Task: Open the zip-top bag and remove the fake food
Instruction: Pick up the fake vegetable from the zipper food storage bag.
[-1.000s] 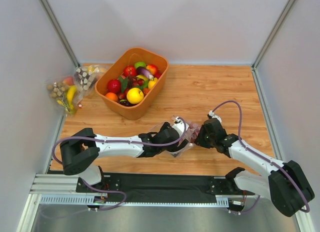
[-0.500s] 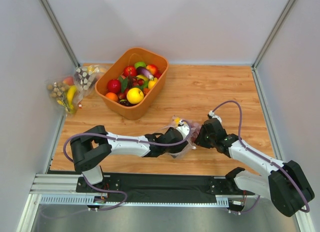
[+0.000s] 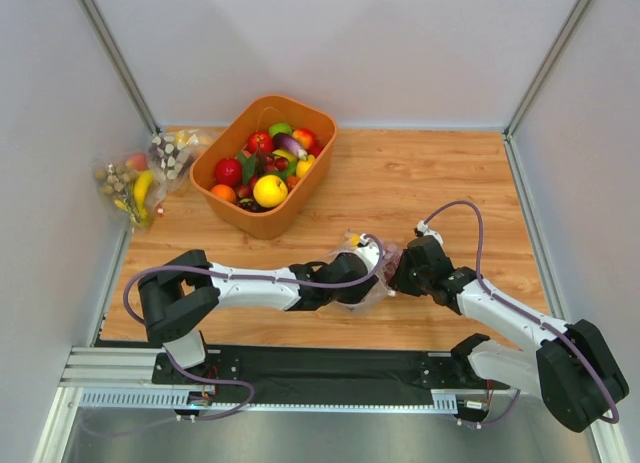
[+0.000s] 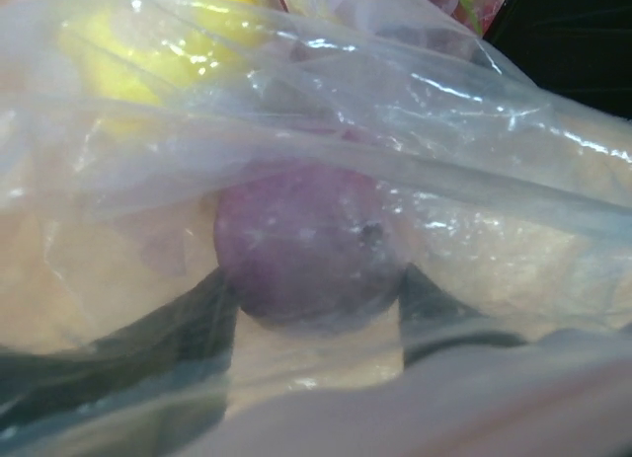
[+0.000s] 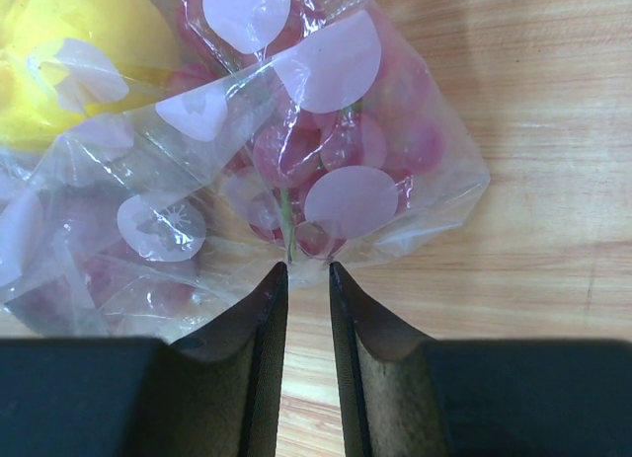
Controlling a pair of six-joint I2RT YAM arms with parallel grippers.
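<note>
The zip-top bag lies crumpled on the wood between my two grippers. My left gripper is pushed in among its folds. In the left wrist view clear film veils everything. A round purple onion sits between the dark fingers, which are still closing on it. A yellow fruit lies above it. My right gripper is shut on the bag's edge, and through the film I see red grapes and a yellow fruit.
An orange basket full of plastic fruit stands at the back left. Clear bags with a banana and nuts lie against the left wall. White walls enclose the table on three sides, and a black rail runs along the front.
My left arm has reached further right into the bag and its jaws have narrowed around the purple onion. The bag has shifted a little. The right arm has stayed still.
</note>
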